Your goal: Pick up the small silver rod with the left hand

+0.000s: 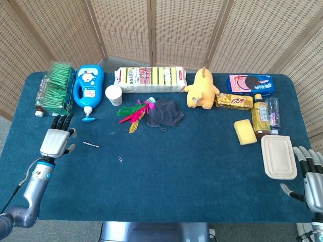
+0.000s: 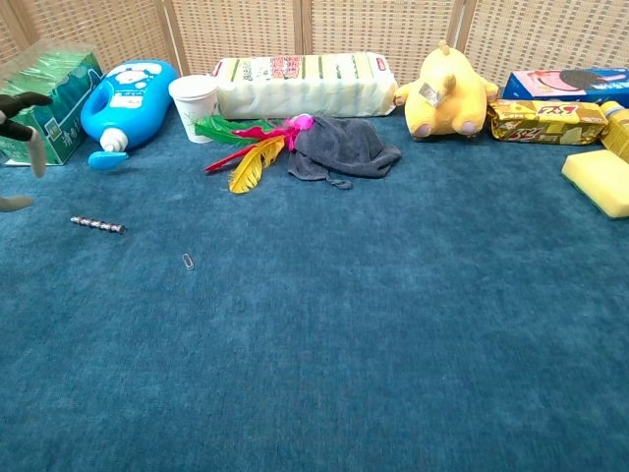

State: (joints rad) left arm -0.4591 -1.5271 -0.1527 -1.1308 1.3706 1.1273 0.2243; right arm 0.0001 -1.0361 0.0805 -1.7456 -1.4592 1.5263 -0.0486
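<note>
The small silver rod (image 1: 91, 145) (image 2: 98, 224) lies flat on the blue table cloth, left of centre. My left hand (image 1: 56, 136) hovers just left of it, fingers spread and holding nothing; only its fingertips (image 2: 20, 110) show at the left edge of the chest view. My right hand (image 1: 310, 176) is at the table's front right corner, fingers apart and empty, far from the rod.
A small paperclip (image 1: 120, 159) lies right of the rod. Behind the left hand stand a green tissue pack (image 1: 55, 86), a blue bottle (image 1: 88, 86) and a white cup (image 1: 114, 95). Feathers (image 1: 135, 112) and a grey cloth (image 1: 164, 112) sit mid-table. A beige lunch box (image 1: 278, 156) is near the right hand.
</note>
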